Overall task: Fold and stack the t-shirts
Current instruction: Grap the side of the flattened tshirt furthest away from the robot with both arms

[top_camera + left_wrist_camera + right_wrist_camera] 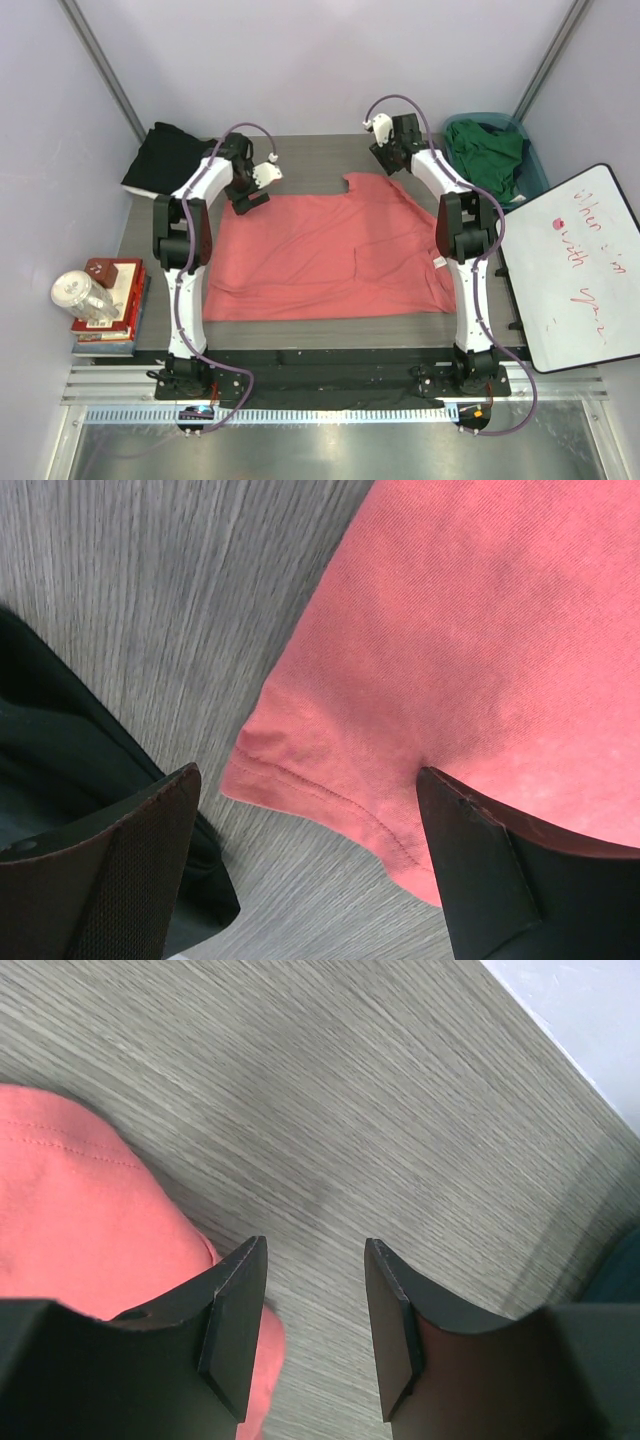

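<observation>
Grey wood-grain table (310, 150); pink shirt (330, 255) with darker pink stitching, black shirt (165, 155) at far left corner, green shirt (488, 150), teal basket (536, 172)

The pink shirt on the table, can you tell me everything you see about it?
The coral-pink t-shirt looks like soft cotton. It lies spread out, mostly flat with a few wrinkles and folds, in the middle of the grey table. A small white tag shows at its right edge. One corner with a stitched hem lies between the open fingers of the left gripper. Whether they touch the cloth is unclear. Nothing grips the shirt.
</observation>
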You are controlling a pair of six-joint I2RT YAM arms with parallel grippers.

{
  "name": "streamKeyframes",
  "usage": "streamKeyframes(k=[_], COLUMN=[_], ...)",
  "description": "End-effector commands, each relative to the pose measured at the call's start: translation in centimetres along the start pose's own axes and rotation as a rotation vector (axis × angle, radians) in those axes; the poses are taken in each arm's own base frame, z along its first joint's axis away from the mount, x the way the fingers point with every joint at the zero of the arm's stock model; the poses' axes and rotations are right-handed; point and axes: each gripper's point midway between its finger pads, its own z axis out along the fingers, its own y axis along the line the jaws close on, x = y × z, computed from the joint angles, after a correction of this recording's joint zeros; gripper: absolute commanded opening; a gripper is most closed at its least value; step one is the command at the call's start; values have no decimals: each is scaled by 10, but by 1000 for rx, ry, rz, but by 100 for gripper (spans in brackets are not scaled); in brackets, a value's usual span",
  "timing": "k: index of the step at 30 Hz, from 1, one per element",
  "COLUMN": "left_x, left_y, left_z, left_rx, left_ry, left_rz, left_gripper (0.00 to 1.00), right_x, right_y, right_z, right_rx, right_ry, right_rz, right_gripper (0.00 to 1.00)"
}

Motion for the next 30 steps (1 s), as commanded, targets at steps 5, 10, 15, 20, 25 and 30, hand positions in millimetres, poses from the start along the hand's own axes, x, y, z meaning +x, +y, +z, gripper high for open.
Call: streamKeyframes(k=[5,10,15,20,25,30], left_x=[-9,-9,-11,-10,-11,-12], left_y=[12,12,13,11,10,12], left_z=[-2,1,1,0,1,0], left_rx=[-52,-53,-55,-53,-52,-60], left_ry=[-5,0,-3,-1,-2,-7], left_rz=[18,23,29,26,22,23], left_gripper=[89,89,89,89,89,89], right_x=[-40,-44,-35,-49,-39,-14], right_y=[10,22,26,24,27,34], right_z=[-30,-33,-30,-42,-39,-29], right_rx=[-46,-84,-90,-98,-96,-101], right_ry=[-118,-128,-104,-140,-112,-50], right_rz=[22,25,19,28,20,-16], right_gripper=[49,49,47,47,47,46])
